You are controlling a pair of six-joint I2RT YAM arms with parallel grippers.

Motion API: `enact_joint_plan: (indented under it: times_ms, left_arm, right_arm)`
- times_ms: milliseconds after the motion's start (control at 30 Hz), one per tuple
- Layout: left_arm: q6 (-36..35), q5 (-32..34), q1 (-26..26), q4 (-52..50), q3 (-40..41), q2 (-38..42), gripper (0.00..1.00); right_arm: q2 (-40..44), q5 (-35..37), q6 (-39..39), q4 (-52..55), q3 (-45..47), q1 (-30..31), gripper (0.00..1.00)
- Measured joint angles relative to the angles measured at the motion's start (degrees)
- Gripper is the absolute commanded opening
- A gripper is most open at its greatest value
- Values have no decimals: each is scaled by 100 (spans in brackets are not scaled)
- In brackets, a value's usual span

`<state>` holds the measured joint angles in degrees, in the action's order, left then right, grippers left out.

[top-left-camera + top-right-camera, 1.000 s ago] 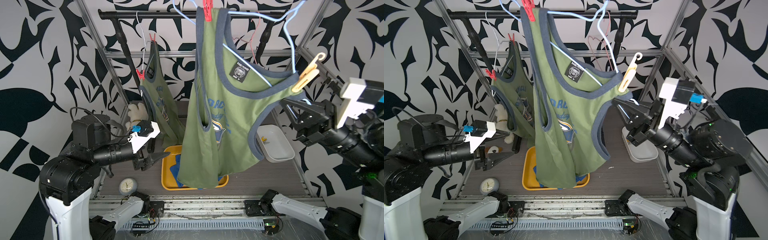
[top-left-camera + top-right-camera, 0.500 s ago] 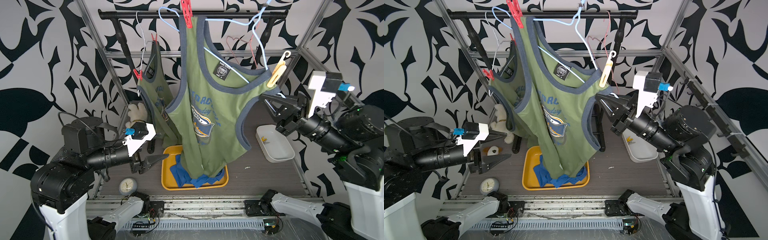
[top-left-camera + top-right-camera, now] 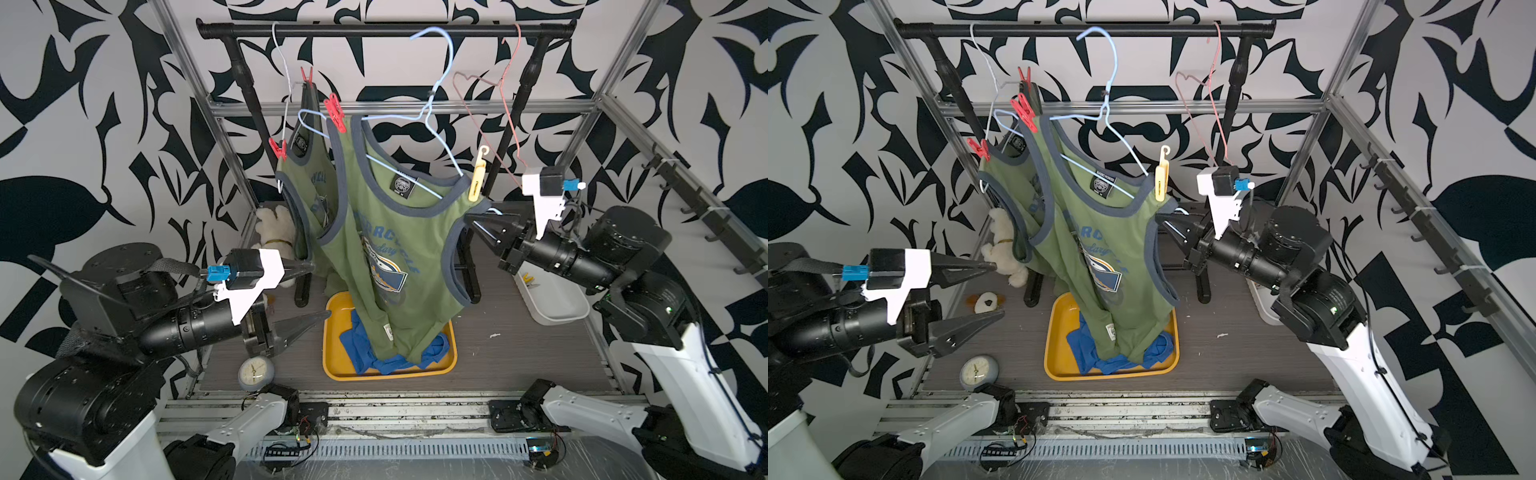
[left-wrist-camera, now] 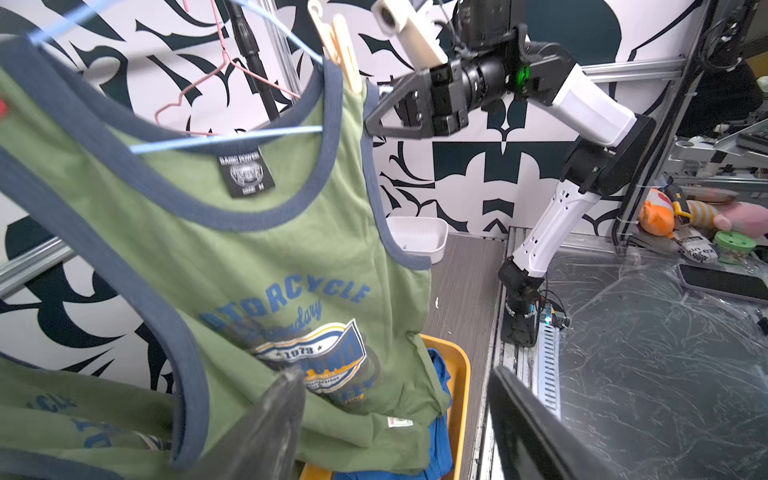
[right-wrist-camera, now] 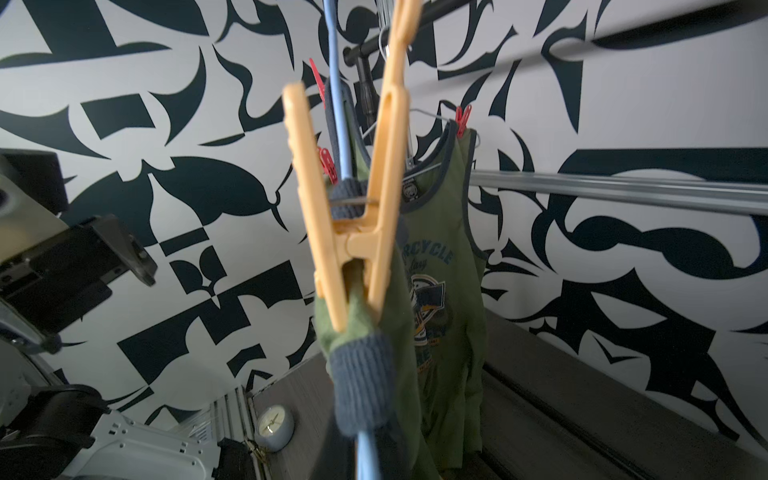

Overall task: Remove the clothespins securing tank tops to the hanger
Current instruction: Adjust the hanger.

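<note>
Black-and-white patterned walls (image 3: 83, 124) all round, a black rail (image 3: 374, 30) overhead, a grey desk (image 3: 519, 353) below. Right hand (image 3: 469, 218) pinched fully closed on the end of the blue hanger (image 3: 445, 151), at the shoulder of the front olive tank top (image 3: 390, 249). Just above that hand, upright, the yellow clothespin (image 3: 476, 183), clamped over strap and wire together. On the strap farthest from that hand, a red clothespin (image 3: 336, 113), likewise biting cloth and wire. Left hand (image 3: 322, 291) spread wide and empty, level with the tank top's lower half, tips near the cloth. Beyond the left hand, towards the back wall, a second olive tank top (image 3: 309, 187) with two more red clothespins (image 3: 278, 148) on its straps. Lower down, between both hands, a blue tank top (image 3: 361, 349) heaped in a yellow tray (image 3: 332, 332) on the desk. Under the right hand, a white bin (image 3: 557, 307).
</note>
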<state>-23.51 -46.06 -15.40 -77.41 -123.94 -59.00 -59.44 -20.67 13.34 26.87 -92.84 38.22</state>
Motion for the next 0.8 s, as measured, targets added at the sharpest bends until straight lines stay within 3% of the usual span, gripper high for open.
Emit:
enact_joint_plan:
  times_ms: [533, 800]
  left_arm:
    - [1154, 96, 90, 1478, -426, -1178, 73]
    - [1631, -402, 87, 1840, -634, -2033, 73]
  right_arm:
    - [-37, -1145, -199, -284, 1132, 0, 0]
    - [-79, -1495, -369, -339, 1342, 0, 0]
